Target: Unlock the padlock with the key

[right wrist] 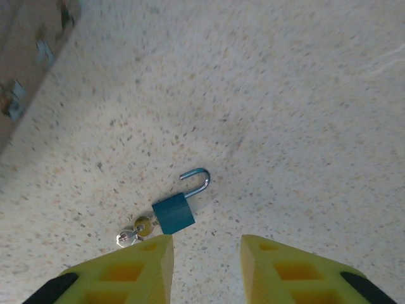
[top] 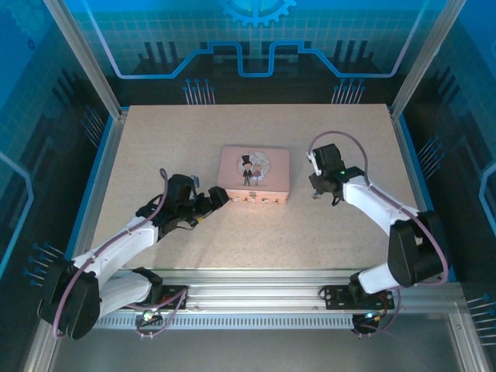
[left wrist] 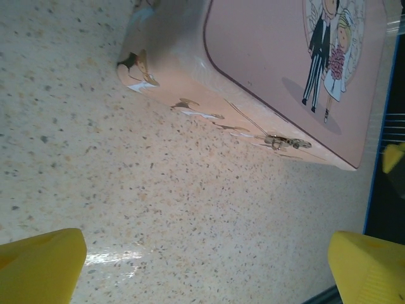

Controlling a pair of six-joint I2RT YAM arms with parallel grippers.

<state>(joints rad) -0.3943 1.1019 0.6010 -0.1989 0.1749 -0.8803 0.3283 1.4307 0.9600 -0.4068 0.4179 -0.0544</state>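
Just beyond the right gripper (right wrist: 207, 244), part-open and empty, at eleven o'clock lies the padlock (right wrist: 174, 212) with its key (right wrist: 133, 233); left gripper (left wrist: 205, 253) gapes empty toward the box (left wrist: 266, 57).

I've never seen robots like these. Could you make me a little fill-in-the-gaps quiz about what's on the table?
The padlock lies on the table with its shackle swung ____.
The right gripper, near it, has fingers coloured ____.
The pink box shows a bride and ____ on top.
Missing words: open; yellow; groom.
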